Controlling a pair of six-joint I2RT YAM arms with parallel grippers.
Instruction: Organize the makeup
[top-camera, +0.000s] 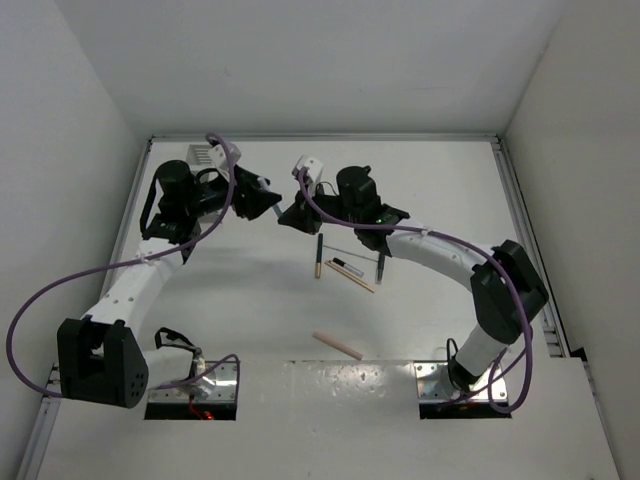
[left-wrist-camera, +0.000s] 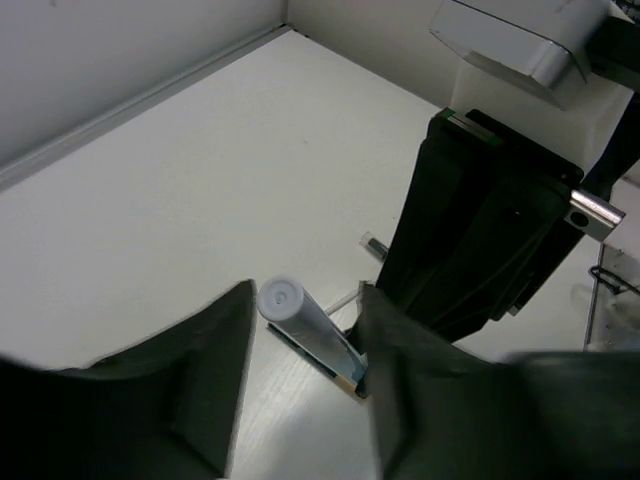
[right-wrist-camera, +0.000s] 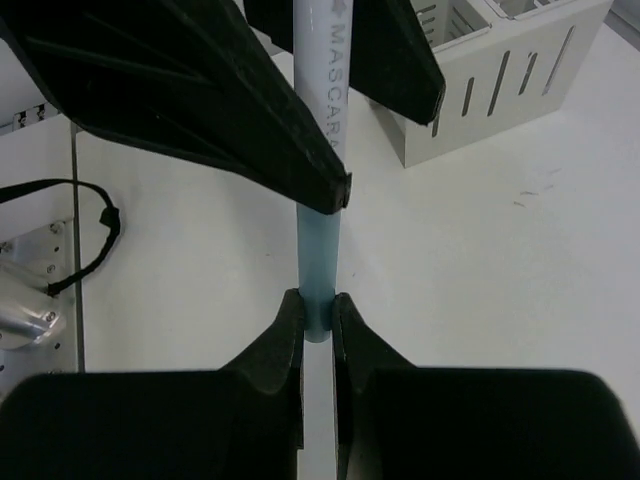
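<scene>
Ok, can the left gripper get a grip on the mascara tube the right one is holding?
Probably yes. The left gripper is open, its fingers either side of the mascara tube, beyond where the right gripper clamps one end; nothing sits between.

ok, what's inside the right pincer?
A pale mascara tube, its near end clamped by the right pincer. A left pincer finger covers a band of it midway; pad contact is hidden.
</scene>
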